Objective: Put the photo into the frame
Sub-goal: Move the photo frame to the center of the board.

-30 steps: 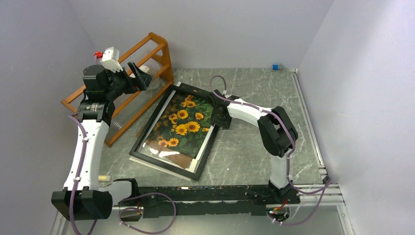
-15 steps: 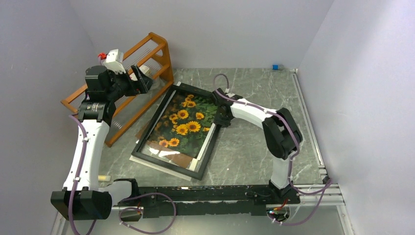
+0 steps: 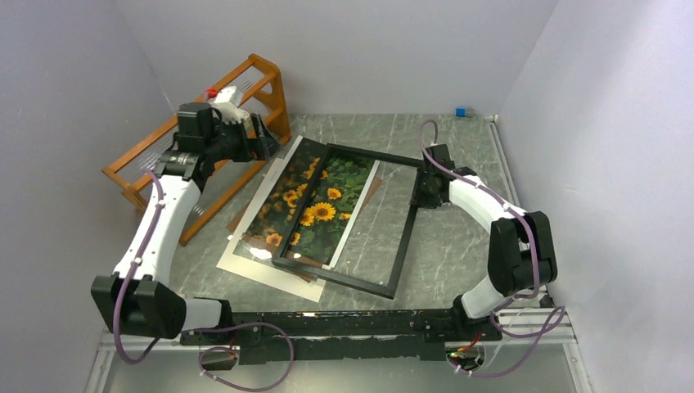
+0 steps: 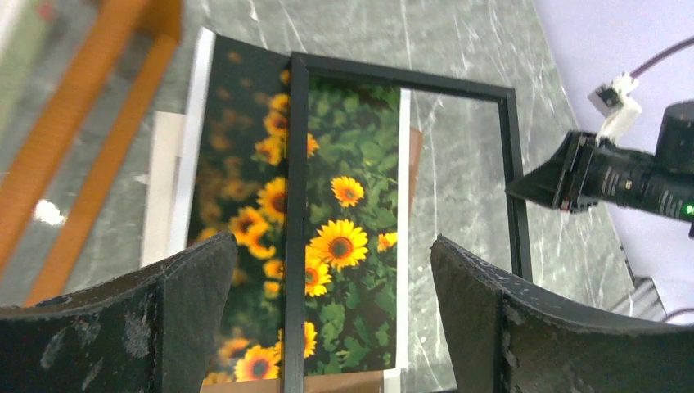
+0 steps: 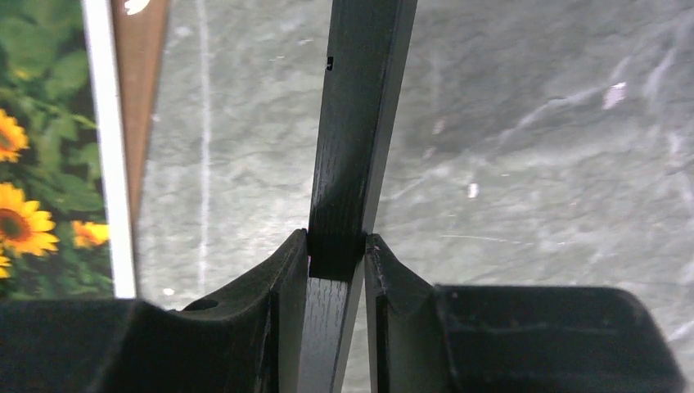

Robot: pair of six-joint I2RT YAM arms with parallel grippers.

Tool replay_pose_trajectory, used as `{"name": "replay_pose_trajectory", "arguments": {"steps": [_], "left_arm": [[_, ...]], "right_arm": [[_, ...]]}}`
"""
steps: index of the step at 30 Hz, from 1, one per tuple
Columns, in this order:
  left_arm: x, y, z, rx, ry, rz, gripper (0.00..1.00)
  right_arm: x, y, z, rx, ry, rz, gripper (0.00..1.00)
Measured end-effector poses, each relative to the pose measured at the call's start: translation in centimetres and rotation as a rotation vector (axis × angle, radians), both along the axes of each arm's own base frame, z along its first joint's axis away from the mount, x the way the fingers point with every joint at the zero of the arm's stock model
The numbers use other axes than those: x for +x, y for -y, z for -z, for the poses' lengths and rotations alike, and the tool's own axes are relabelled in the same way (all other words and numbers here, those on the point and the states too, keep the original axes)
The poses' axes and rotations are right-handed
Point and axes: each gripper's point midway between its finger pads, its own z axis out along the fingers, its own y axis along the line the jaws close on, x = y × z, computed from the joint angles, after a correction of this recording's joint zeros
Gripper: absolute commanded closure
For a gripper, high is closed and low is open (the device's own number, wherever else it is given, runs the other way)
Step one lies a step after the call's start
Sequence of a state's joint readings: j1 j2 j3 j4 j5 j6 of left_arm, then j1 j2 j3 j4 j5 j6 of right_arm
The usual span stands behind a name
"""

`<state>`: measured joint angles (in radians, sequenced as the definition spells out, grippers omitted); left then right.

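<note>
Top view: the frame [image 3: 372, 154] lies skewed on the table [image 3: 458, 246]. The right jaws pinch its 3 o'clock border. The photo [image 3: 286, 201] lies flat on a white mat [image 3: 245, 264], with its 3 o'clock half under the open frame. The left jaws hang spread wide and empty over the photo's 11 o'clock corner, near the orange rack [image 3: 274, 90]. The frame looks to be the piece in hand. It is best moved level and slowly, so that its lower border does not drag the print. The left jaws could pin the mat.

Left wrist view: the frame's 9 o'clock border [image 4: 295, 205] crosses the photo [image 4: 352, 188] lengthwise. The overlap is plainer here than from above. The right jaws meet the far border at 3 o'clock.

Right wrist view: only here is the grip certain. Both pads press flat on the frame's black wood [image 5: 360, 106], with no gap. A sliver of the photo [image 5: 33, 147] shows at 9 o'clock.
</note>
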<state>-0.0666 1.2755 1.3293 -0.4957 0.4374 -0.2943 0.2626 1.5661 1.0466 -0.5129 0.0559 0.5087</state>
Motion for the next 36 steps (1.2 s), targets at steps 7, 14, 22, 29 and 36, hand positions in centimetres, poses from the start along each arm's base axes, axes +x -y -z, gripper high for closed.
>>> {"name": "replay_pose_trajectory", "arguments": {"steps": [7, 14, 22, 29, 36], "left_arm": [[0.9, 5.3, 6.1, 0.027, -0.166, 0.121, 0.14], [1.0, 9.6, 15.5, 0.07, -0.399, 0.181, 0.21], [0.5, 13.3, 23.9, 0.116, -0.604, 0.225, 0.42], [1.0, 13.1, 25.6, 0.183, -0.608, 0.192, 0.43], [1.4, 12.9, 27.1, 0.204, -0.629, 0.194, 0.41]], "right_arm": [[0.5, 5.2, 0.9, -0.057, 0.005, -0.041, 0.82], [2.1, 7.5, 4.0, -0.13, -0.028, -0.062, 0.8], [4.6, 10.4, 3.9, -0.189, 0.007, -0.04, 0.78], [4.8, 15.3, 3.7, -0.259, 0.016, 0.032, 0.76], [5.0, 18.1, 3.4, -0.338, 0.029, 0.035, 0.74]]}}
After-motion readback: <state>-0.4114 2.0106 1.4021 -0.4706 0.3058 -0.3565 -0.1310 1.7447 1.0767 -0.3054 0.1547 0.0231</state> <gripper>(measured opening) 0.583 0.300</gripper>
